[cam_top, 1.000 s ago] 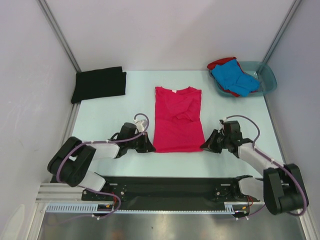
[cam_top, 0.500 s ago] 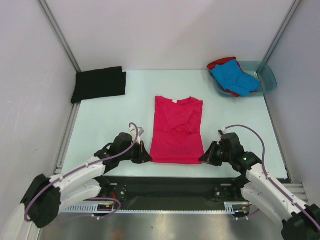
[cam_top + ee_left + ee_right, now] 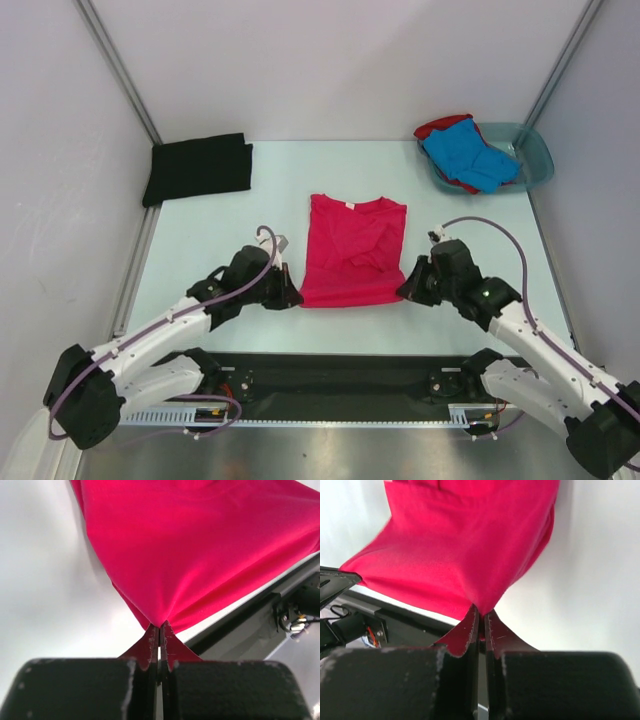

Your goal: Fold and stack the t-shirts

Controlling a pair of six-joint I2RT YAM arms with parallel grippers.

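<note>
Running near to far at the middle of the table (image 3: 200, 250), the pink shirt (image 3: 352, 245) is laid with its collar pointed at the far side. Its near hem is lifted at both corners. One corner is pinched in the tightly closed left gripper (image 3: 159, 630), the other in the closed right gripper (image 3: 481, 614). The left arm (image 3: 160, 330) and right arm (image 3: 540, 338) are stretched forward and angled inward.

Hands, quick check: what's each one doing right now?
Left hand: closed, holding the pink t-shirt by a near hem corner.
Right hand: closed, holding the same shirt's other near corner.
</note>
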